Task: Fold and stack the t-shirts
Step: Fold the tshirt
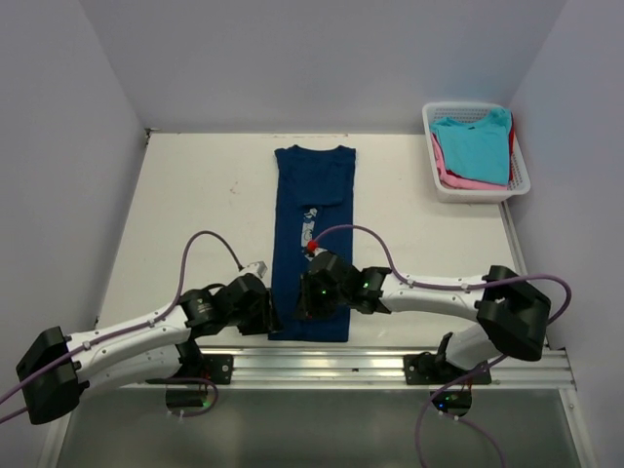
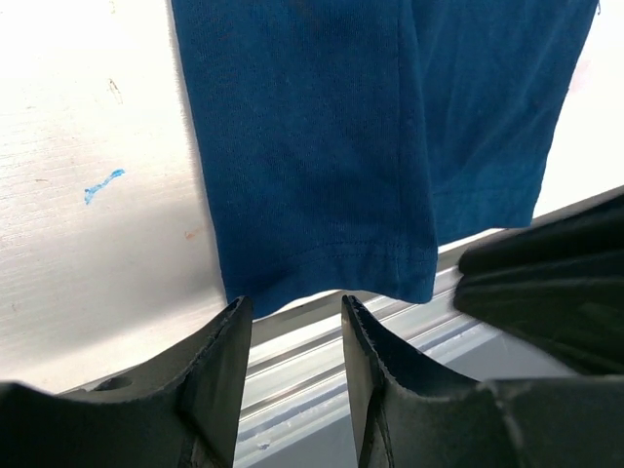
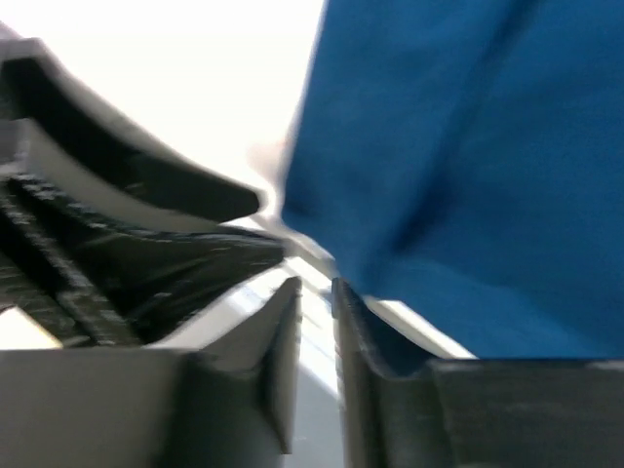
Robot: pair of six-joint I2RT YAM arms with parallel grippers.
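Navy t-shirt (image 1: 312, 234) lies flat — hem just beyond left fingers (image 2: 219, 375).

Robotics lab test cell. A flat white tabletop (image 1: 195, 195) is enclosed on three sides by bare pale lilac-grey wall panels (image 1: 322, 58). Two white-and-black robot arms, left (image 1: 117, 341) and right (image 1: 439, 291), are bolted to a silver aluminium rail (image 1: 322, 366) at the near edge. Purple cables (image 1: 210, 239) are looped from them.
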